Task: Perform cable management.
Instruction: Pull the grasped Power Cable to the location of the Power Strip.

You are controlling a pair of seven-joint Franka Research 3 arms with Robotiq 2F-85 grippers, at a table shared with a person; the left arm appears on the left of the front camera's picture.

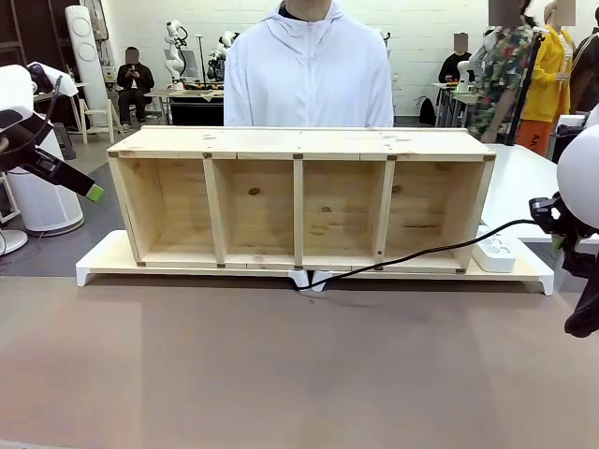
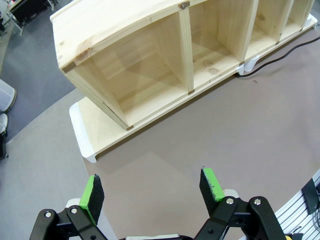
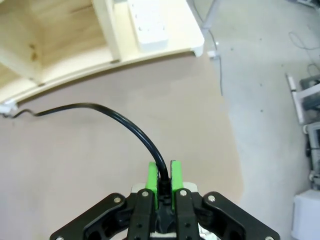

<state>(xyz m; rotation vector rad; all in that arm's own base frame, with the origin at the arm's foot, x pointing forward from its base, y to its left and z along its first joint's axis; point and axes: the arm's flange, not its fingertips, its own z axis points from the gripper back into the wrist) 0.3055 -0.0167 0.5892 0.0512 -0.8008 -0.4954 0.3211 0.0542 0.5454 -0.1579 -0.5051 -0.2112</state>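
Note:
The cable (image 1: 421,251) is a thin black cord. It runs from a white clip (image 1: 309,279) at the front middle of the shelf base, rising to the right into my right gripper (image 1: 545,217). In the right wrist view, the right gripper (image 3: 163,179) is shut on the cable (image 3: 131,129), its green pads (image 3: 152,181) pinching it well above the table. My left gripper (image 1: 92,192) hovers off the left end of the shelf. The left gripper (image 2: 151,187) is open above bare tabletop, holding nothing. The cable's plug is hidden.
A wooden shelf (image 1: 299,140) with several open compartments stands on a white base (image 1: 103,257). A white power strip (image 1: 494,253) lies on the base's right end. A person in a white jacket (image 1: 309,75) stands behind the shelf. The brown tabletop (image 1: 281,374) in front is free.

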